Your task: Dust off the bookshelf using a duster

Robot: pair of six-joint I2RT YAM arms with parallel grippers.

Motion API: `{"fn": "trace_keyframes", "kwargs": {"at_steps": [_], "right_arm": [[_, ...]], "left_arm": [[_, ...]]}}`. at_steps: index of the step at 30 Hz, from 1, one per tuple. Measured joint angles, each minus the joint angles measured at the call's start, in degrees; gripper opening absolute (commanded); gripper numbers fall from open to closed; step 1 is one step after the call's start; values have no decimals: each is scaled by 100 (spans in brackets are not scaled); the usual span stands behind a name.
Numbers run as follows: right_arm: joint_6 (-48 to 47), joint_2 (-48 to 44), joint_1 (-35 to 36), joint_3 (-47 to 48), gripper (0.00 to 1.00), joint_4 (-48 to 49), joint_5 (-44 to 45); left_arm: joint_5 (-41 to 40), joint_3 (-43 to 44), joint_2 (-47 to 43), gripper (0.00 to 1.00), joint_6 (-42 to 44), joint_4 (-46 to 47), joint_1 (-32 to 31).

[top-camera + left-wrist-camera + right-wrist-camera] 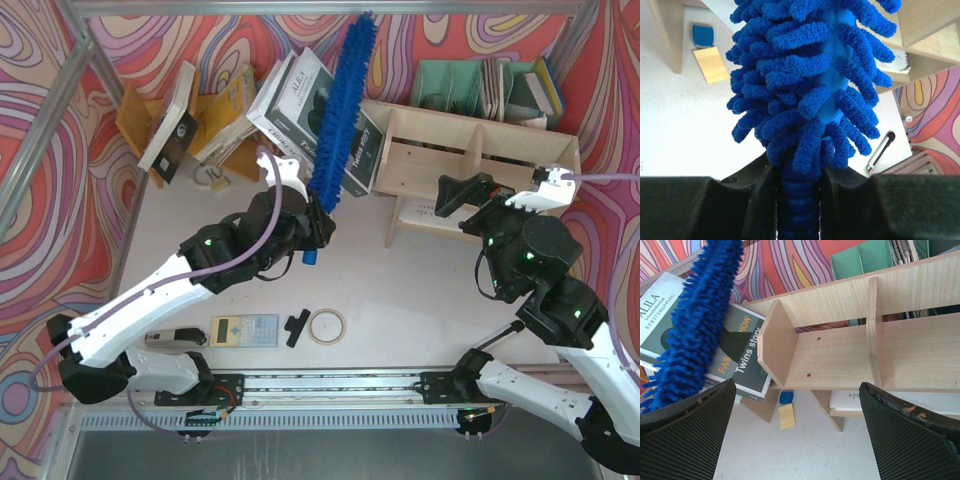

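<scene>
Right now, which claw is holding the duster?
The left claw, shut on the blue duster at its handle; the right claw is open and empty, facing the plywood bookshelf.

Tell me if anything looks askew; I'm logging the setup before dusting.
Yes. Two large books lie tilted at the bookshelf's left end, outside its compartments, and the smaller books in the orange rack slump sideways. Nothing looks spilled or damaged.

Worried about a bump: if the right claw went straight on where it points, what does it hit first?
Probably the bookshelf: its left compartment lies dead ahead, between the open fingers of the right claw; depth is unclear.
</scene>
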Motion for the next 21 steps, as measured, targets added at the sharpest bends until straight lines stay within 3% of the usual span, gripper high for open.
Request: {"fn": "trace_keyframes", "kwargs": {"at_steps": [10, 21], "right_arm": [[-96, -28, 0, -98, 99, 7, 50], [-122, -107, 0, -107, 99, 11, 103]], "left_arm": [[474, -4, 472, 0, -55, 94, -7], [140, 76, 160, 0, 264, -39, -4]]}}
